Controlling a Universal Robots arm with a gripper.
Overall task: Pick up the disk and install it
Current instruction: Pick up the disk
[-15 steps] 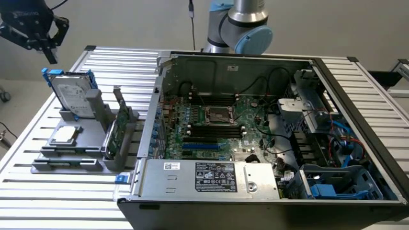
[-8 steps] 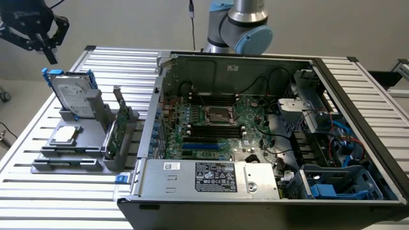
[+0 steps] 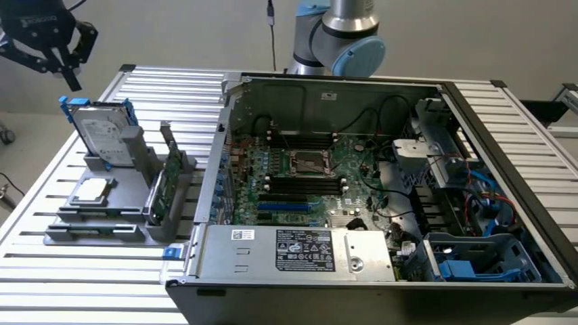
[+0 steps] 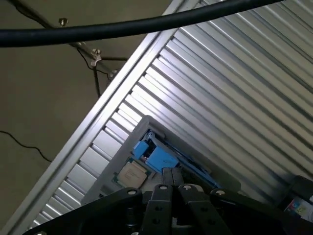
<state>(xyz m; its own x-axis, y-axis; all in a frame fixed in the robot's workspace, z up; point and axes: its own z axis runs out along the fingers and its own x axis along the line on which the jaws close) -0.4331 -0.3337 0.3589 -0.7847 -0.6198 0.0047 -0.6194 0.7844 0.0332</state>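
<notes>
Clenched empty, the gripper [image 3: 68,74] hangs above the upright disk [image 3: 101,132], likely stiff and weighty, best taken by its blue edges.

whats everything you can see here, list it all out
disk: one, silver in a blue carrier, upright in the holder
holder: one, grey, on the table, exterior view's left
chip: one, silver, flat on the holder
circuit card: one, green, on edge in the holder
computer case: one, black, open, beside the holder
motherboard: one, green, inside the case
table: one, silver slats, under everything
arm: one, grey and light blue, behind the case
gripper: one, black, shut, above the disk
</notes>
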